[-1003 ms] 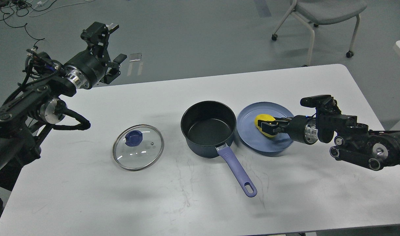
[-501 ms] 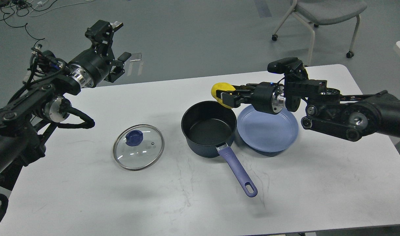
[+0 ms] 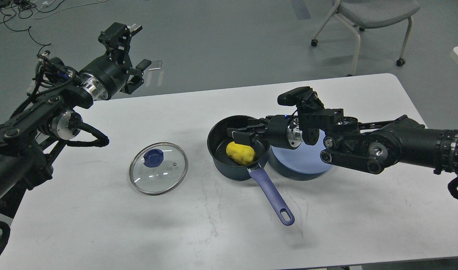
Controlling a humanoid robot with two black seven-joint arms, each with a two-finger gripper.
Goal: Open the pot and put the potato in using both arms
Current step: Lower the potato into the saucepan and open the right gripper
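Potato (image 3: 240, 153) lying inside open pot (image 3: 238, 147). R gripper (image 3: 241, 135) over pot, just above potato, fingers apart, empty. Lid (image 3: 158, 168) flat on table (image 3: 101, 225), left of pot. L gripper (image 3: 135, 54) raised past table's far edge, fingers apart. Plate (image 3: 302, 159) right of pot.

I see the dark blue saucepan with a black non-stick inside (image 3: 229, 165) standing upright and uncovered near the middle of the white bench (image 3: 101, 232), its long purple handle with a hanging hole (image 3: 271, 195) pointing toward me and a little to my right. The lumpy yellow potato (image 3: 240, 152) lies on the pan's floor, toward the near right side, close under the wall where the handle joins. The round glass lid with a metal rim and a blue knob (image 3: 158, 168) lies flat on the bench, knob up, well to the left of the saucepan and apart from it.
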